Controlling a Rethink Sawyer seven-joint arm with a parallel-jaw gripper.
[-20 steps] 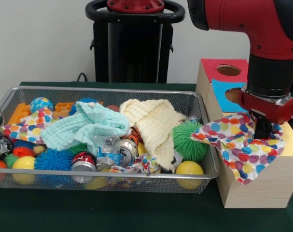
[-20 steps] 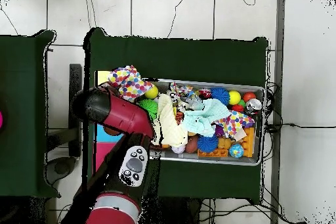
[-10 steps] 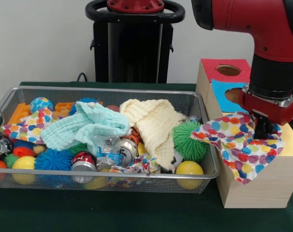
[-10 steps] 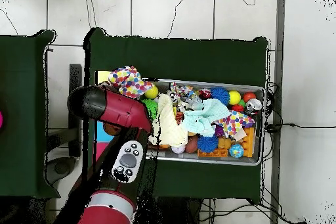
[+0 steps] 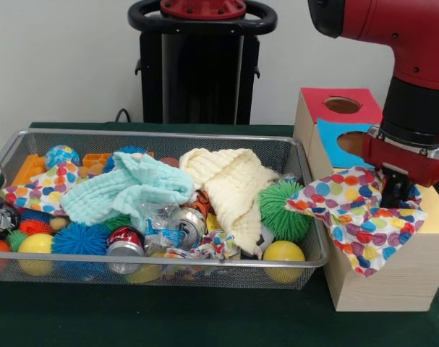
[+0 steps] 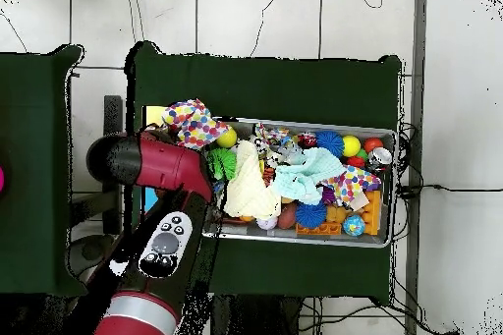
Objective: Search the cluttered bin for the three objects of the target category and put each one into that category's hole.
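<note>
One dotted cloth (image 5: 356, 210) lies draped over the top of the wooden box (image 5: 393, 278), covering the yellow panel and hanging over the box's front edge and its side toward the bin (image 5: 154, 271). The gripper (image 5: 394, 194) stands directly above the cloth, its dark tip down against the fabric near the cloth's far right part. Finger state: cannot tell; the tip is partly sunk in the folds and no gap between the fingers shows in either view. Whether it has hold of the cloth cannot be told.

Behind the cloth, the blue panel (image 5: 342, 144) and the red panel (image 5: 341, 105) each show a round hole.

The bin sits just beside the box. Contents visible in the front view: a cream cloth (image 5: 230, 184) at centre right, a mint cloth (image 5: 125, 188) at centre left, a second dotted cloth (image 5: 35, 189) at the left end, a green spiky ball (image 5: 284, 210), a yellow ball (image 5: 283, 253), a blue spiky ball (image 5: 80, 238) and crushed cans (image 5: 186, 224).

In the overhead view the arm (image 6: 162, 169) hides the gripper.
</note>
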